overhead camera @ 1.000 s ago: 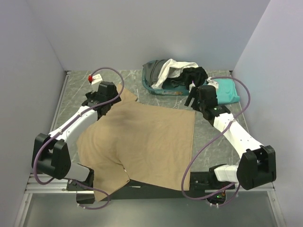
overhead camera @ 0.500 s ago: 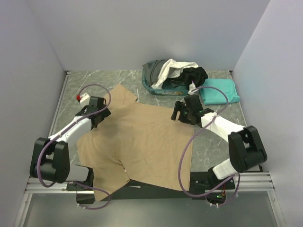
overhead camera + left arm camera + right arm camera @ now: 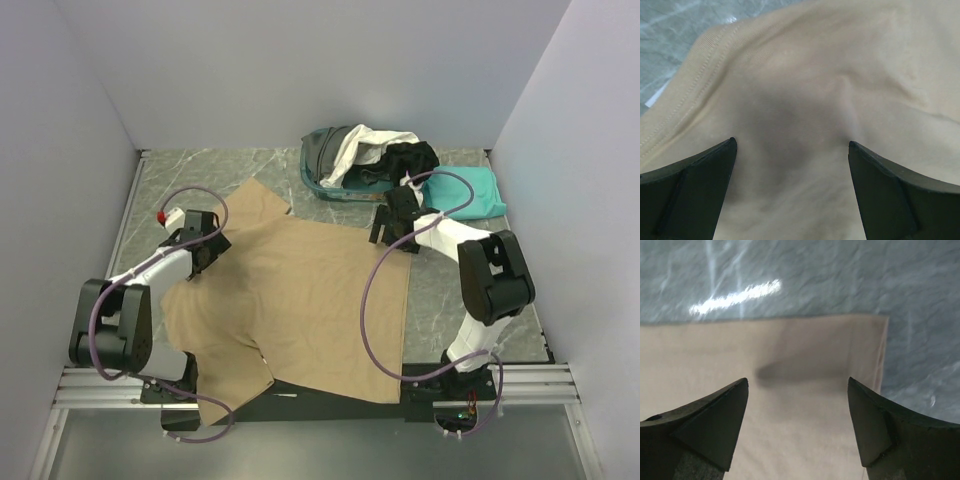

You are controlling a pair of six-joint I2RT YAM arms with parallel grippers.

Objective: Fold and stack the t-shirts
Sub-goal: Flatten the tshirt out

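Observation:
A tan t-shirt (image 3: 300, 300) lies spread flat on the table, one part hanging over the near edge. My left gripper (image 3: 200, 262) is open, low over its left shoulder, the cloth (image 3: 805, 100) filling the space between the fingers. My right gripper (image 3: 392, 240) is open, low over the shirt's far right corner (image 3: 850, 340). A folded teal t-shirt (image 3: 462, 193) lies at the far right. White (image 3: 360, 145), black (image 3: 412, 160) and dark grey (image 3: 330, 150) shirts are heaped in the basket.
A teal plastic basket (image 3: 335, 192) stands at the back centre. Grey walls close in the left, back and right. Bare marble table (image 3: 170, 175) shows at the far left and along the right (image 3: 450, 300). Purple cables loop from both arms.
Both grippers have moved down and inward onto the tan shirt: the left toward the far left shoulder, the right toward the far right corner, with its arm folded back.

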